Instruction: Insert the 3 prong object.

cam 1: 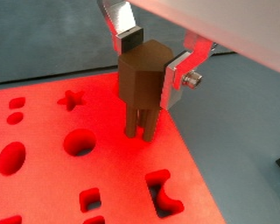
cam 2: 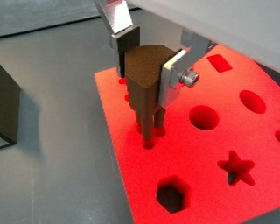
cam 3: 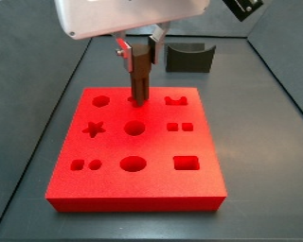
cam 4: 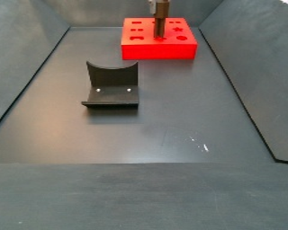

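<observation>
Dark grey floor (cam 4: 147, 135), red block (cam 3: 154, 180), gripper (cam 1: 154, 54) fingers pinching 3 prong object (cam 1: 140, 87) upright over it

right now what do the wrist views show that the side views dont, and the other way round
The wrist views show close up the gripper's silver fingers clamped on the 3 prong object, its prongs reaching the red block's surface. Only the side views show the whole red block and the whole fixture standing apart from it on the floor. Both kinds show the gripper holding the piece upright over the block near its edge.
</observation>
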Controlling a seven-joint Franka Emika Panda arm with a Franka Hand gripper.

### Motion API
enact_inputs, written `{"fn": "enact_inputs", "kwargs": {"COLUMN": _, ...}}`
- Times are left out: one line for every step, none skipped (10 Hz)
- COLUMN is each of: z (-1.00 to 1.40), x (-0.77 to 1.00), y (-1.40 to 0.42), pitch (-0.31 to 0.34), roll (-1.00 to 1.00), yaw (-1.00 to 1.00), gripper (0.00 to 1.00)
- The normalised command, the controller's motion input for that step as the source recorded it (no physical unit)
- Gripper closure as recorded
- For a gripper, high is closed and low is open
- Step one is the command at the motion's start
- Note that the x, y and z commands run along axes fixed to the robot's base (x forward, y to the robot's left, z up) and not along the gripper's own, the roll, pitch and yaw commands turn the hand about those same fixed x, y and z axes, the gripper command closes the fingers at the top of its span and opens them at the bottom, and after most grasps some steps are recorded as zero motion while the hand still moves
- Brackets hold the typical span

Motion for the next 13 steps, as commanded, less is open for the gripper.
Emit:
{"fn": "enact_inputs", "kwargs": {"z": 0.0, "x": -0.03, "y": 0.0, "pitch": -0.044, "roll": 0.0, "yaw": 0.0, "gripper": 1.0}}
{"fn": "enact_inputs", "kwargs": {"z": -0.18, "x": 0.0, "y": 0.0, "pitch": -0.024, "roll": 0.07, "yaw": 0.06, "gripper": 1.0}}
{"fn": "enact_inputs", "kwargs": {"z": -0.18, "x": 0.0, "y": 0.0, "pitch": -0.033, "roll": 0.05, "yaw": 0.03, "gripper": 1.0}}
{"fn": "enact_inputs", "kwargs": {"z": -0.19, "x": -0.02, "y": 0.0, "pitch": -0.05, "roll": 0.05, "yaw": 0.01, "gripper": 1.0}}
{"fn": "enact_inputs", "kwargs": {"z": -0.21, "x": -0.05, "y": 0.0, "pitch": -0.054, "roll": 0.05, "yaw": 0.0, "gripper": 1.0}}
{"fn": "enact_inputs", "kwargs": {"z": -0.27, "x": 0.0, "y": 0.0, "pitch": -0.054, "roll": 0.05, "yaw": 0.01, "gripper": 1.0}}
{"fn": "enact_inputs", "kwargs": {"z": -0.35, "x": 0.0, "y": -0.02, "pitch": -0.051, "roll": 0.07, "yaw": 0.01, "gripper": 1.0}}
{"fn": "enact_inputs", "kwargs": {"z": -0.39, "x": 0.0, "y": -0.11, "pitch": -0.027, "roll": 0.16, "yaw": 0.0, "gripper": 1.0}}
{"fn": "enact_inputs", "kwargs": {"z": -0.45, "x": 0.0, "y": -0.22, "pitch": 0.0, "roll": 0.39, "yaw": 0.0, "gripper": 1.0}}
{"fn": "enact_inputs", "kwargs": {"z": -0.51, "x": 0.13, "y": -0.21, "pitch": 0.036, "roll": 0.39, "yaw": 0.0, "gripper": 1.0}}
{"fn": "enact_inputs", "kwargs": {"z": -0.53, "x": 0.23, "y": -0.18, "pitch": 0.081, "roll": 0.34, "yaw": 0.0, "gripper": 1.0}}
{"fn": "enact_inputs", "kwargs": {"z": -0.54, "x": 0.31, "y": -0.17, "pitch": 0.136, "roll": 0.26, "yaw": -0.01, "gripper": 1.0}}
{"fn": "enact_inputs", "kwargs": {"z": -0.59, "x": 0.47, "y": -0.17, "pitch": 0.297, "roll": 0.06, "yaw": -0.09, "gripper": 1.0}}
